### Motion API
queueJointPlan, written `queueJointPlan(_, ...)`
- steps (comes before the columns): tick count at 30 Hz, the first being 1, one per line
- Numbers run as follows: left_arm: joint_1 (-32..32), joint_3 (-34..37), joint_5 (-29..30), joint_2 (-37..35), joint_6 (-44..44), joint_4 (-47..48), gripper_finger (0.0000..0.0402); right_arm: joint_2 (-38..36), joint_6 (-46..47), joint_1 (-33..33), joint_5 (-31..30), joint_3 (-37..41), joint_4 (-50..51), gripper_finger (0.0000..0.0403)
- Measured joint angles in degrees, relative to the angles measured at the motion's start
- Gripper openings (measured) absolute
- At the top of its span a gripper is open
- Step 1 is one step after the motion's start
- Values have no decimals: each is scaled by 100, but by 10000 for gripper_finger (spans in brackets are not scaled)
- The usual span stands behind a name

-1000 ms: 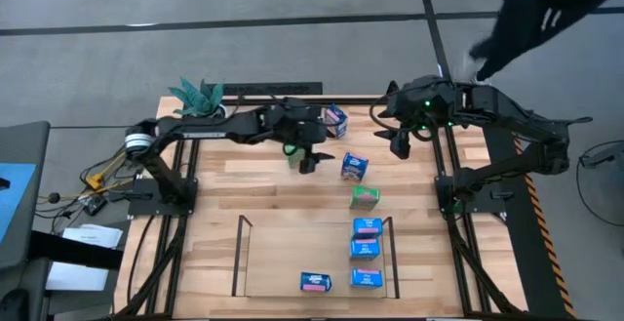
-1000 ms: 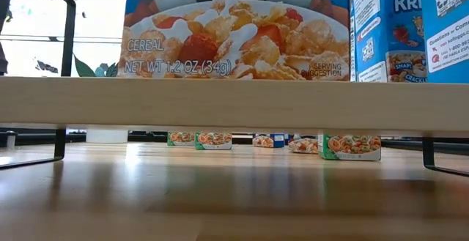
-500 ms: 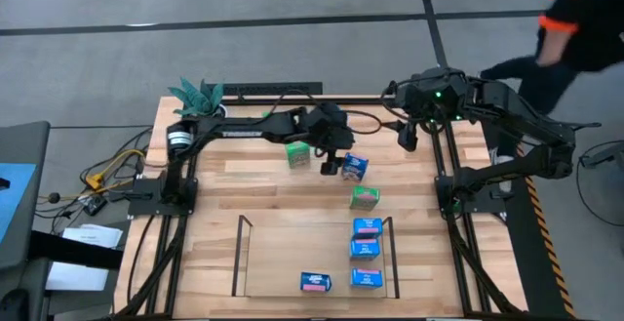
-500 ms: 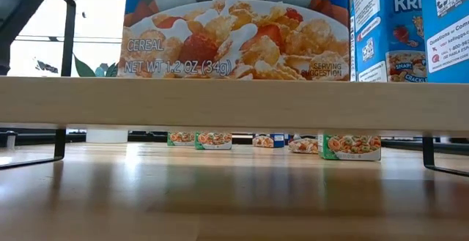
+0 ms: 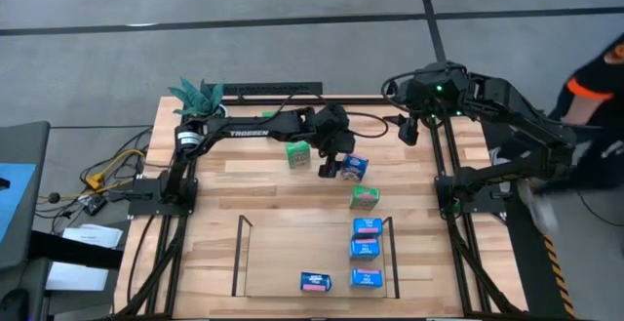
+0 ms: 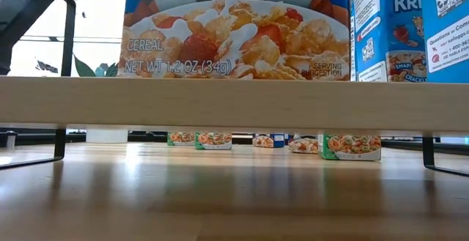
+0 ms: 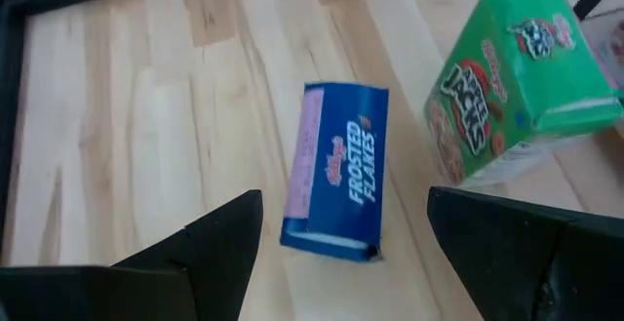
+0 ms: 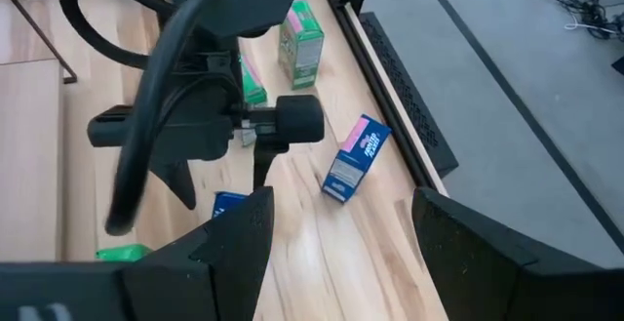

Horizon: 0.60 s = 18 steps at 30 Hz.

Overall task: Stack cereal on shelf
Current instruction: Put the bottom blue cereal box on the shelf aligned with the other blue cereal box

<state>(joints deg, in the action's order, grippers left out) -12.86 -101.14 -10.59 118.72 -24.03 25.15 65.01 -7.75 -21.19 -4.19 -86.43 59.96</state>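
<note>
Bright even light, soft shadows, left wrist view blurred (motion), backlit low view

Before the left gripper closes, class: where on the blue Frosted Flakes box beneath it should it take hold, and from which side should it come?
The left gripper hangs open over the blue Frosted Flakes box, which stands upright on the table. Probably best to come straight down and pinch its two broad faces: they look close enough for the open fingers. Keep clear of the green box alongside.
</note>
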Motion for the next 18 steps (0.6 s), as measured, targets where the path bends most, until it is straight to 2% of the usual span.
queueJointPlan(12, 11, 7, 75, 63, -227, -16, 281, 0, -26, 4, 12, 0, 2, 270)
queueJointPlan(18, 48, 9, 118, 319, -184, -96, 281, 0, -25, 4, 15, 0, 0, 270)
